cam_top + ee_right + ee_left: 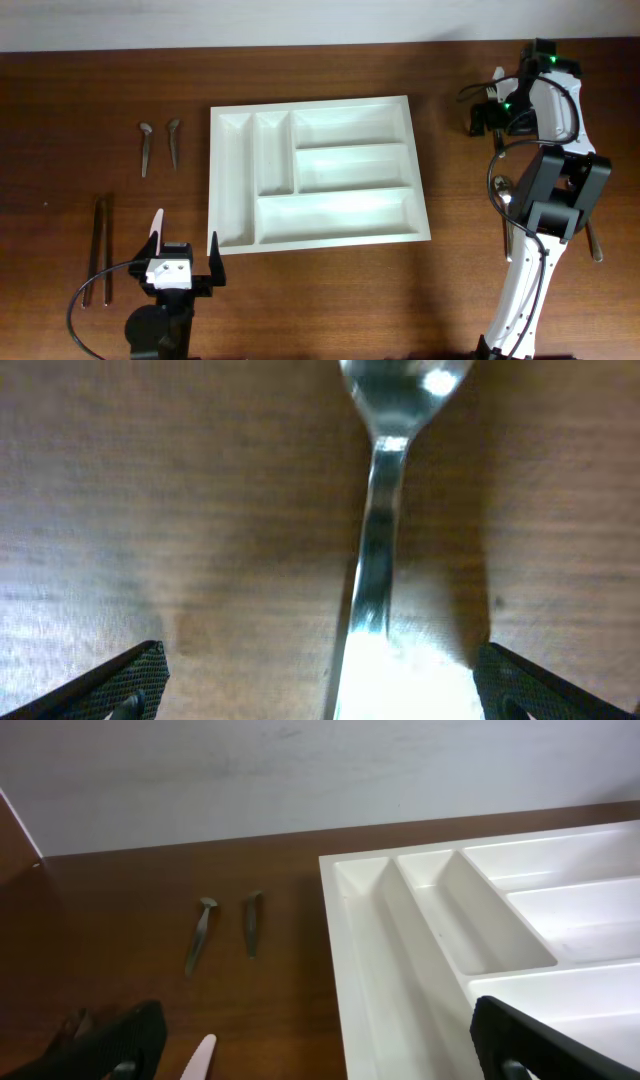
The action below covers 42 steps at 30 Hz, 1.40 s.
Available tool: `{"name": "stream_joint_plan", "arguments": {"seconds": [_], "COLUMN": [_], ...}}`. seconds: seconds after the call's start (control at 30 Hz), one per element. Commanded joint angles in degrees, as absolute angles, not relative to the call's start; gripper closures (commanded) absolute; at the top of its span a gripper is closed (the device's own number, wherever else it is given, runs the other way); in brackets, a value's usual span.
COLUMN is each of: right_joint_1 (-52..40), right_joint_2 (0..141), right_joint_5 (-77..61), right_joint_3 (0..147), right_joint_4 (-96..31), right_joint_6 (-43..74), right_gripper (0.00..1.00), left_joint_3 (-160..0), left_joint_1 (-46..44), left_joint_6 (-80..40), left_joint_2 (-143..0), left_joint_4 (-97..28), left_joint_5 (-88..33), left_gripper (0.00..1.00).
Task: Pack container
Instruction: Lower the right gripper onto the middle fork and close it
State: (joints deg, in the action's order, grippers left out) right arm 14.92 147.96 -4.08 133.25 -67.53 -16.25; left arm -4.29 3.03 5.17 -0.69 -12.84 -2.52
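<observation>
Spoon [375, 560] lies centred between the wide-apart jaws of your right gripper [320, 672], handle running straight ahead, bowl at the far end; your left gripper [184, 243], jaws likewise apart, is well away.

A white cutlery tray [340, 213] of smooth, faintly glossy plastic lies on a dark wooden table [80, 80] with visible grain and a soft sheen. A spoon [375, 560] of polished, mirror-bright metal reflects light.

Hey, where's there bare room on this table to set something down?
Bare table between the tray and the right arm, and along the tray's near edge; its compartments are empty too. Crowded left of it: short utensils, long utensils, left gripper.
</observation>
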Motion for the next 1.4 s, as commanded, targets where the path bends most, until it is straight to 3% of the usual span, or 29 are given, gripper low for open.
{"name": "stream_joint_plan", "arguments": {"seconds": [0.0,1.37], "right_joint_1": [15.0,15.1], "right_joint_2": [148.6,151.5], "right_joint_5": [-3.7,-2.1], "right_joint_3": [134.1,134.1], "right_joint_4": [-66.2,-66.2], "right_joint_6": [-15.6,-15.7], "right_gripper": [0.01,0.01], "left_joint_3": [-3.9,-3.9], "left_joint_1": [3.1,3.1], "left_joint_6": [6.1,6.1], "left_joint_2": [-0.3,-0.3], "left_joint_4": [-12.8,-12.8], "left_joint_5": [-1.9,-1.9], "left_gripper": [0.01,0.01]}}
